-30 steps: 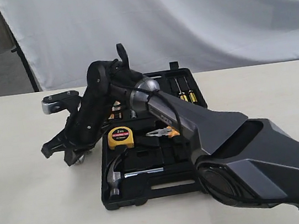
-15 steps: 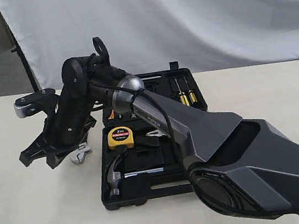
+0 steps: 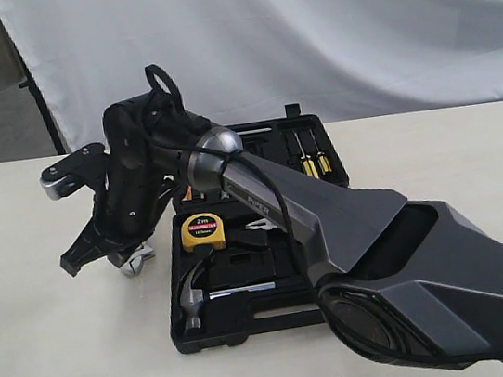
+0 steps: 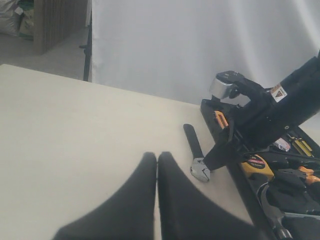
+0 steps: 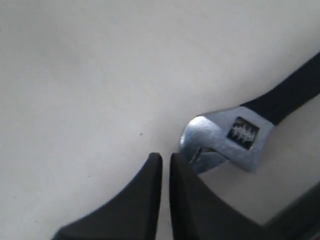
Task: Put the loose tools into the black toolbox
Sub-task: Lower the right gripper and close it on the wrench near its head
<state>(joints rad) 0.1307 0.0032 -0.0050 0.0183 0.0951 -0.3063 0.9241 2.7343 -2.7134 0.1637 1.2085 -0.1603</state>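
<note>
Black-fingered right gripper (image 5: 165,159), jaws together and empty, had swung back rightward towards the silver adjustable wrench with black handle (image 5: 227,137), lying on the table (image 3: 52,367) at frame left of the black moulded toolbox (image 3: 252,327); I judged pickup next. My left gripper (image 4: 157,159) was closed too. The arm (image 3: 349,212) hid the box's middle; the tape measure showed.

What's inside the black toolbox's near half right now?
A yellow tape measure, a steel claw hammer and orange-handled pliers show in the black moulded plastic toolbox. The right arm covers the recesses beyond them.
</note>
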